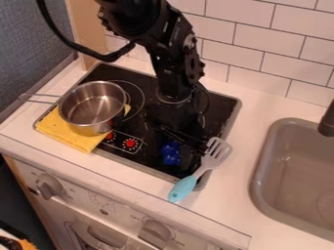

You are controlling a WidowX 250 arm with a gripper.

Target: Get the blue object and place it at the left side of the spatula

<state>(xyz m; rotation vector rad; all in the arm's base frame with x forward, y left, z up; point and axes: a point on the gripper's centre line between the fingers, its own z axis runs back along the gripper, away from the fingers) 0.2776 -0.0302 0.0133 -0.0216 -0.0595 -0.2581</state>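
Placing seems step in hand: gripper (176, 155) is hanging at blue object (171, 153), lower centre, left of spatula (205, 165), over dark stovetop (220, 106). Whether jaws are clamping or standing apart, cannot tell. Next move is probably requiring release, then careful lift.

Black gripper (175, 156) hangs down at blue object (171, 153), left of spatula (183, 187)

The spatula crosses the right near corner of the black stovetop (223, 104), turquoise handle toward the near side. At left, a metal pot (91, 105) rests partly over a yellow cloth (70, 135). A sink (293, 166) sits at right.
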